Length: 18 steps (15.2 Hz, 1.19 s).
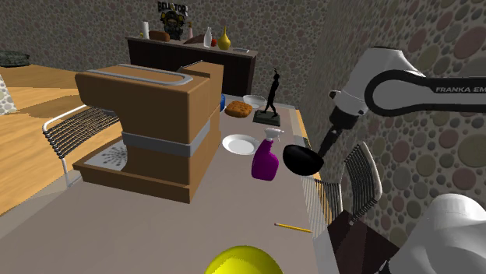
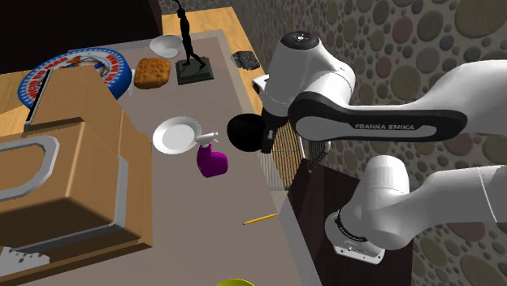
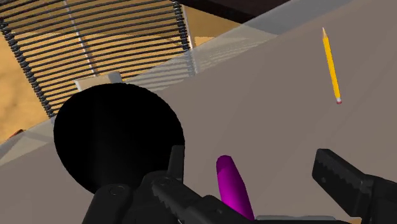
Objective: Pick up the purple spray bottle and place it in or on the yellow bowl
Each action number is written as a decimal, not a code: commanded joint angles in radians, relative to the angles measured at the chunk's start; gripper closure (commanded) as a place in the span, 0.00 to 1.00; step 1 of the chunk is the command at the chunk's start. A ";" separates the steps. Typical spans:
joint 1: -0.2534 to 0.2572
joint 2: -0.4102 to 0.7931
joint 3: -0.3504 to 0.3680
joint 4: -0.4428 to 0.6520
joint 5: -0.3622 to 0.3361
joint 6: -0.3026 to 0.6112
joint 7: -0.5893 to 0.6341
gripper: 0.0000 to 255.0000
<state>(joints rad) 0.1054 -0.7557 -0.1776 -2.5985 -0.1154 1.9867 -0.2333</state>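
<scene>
In the shoulder view we record, on the desk [image 1: 156, 226], a white plate [image 1: 239, 144] and, just to its right, the purple spray bottle [image 1: 265, 165] standing upright. The yellow bowl [image 1: 244, 261] sits well apart at the near edge. In the wrist view the gripper [image 3: 248, 156] has its fingers [image 3: 343, 181] wide apart, with the bottle beyond them, unclasped.

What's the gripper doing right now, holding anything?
Gripper: open, holding nothing; the purple spray bottle sits beyond its fingers, untouched.
</scene>
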 commanded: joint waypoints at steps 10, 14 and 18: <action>0.354 0.282 -0.364 -0.036 0.248 0.590 -0.575 0.00; 0.556 0.369 -0.523 0.005 0.417 0.692 -0.798 0.00; 0.633 0.428 -0.576 0.013 0.494 0.741 -0.854 0.00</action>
<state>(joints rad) 0.7180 -0.3408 -0.7399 -2.5850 0.3574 2.7129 -1.0706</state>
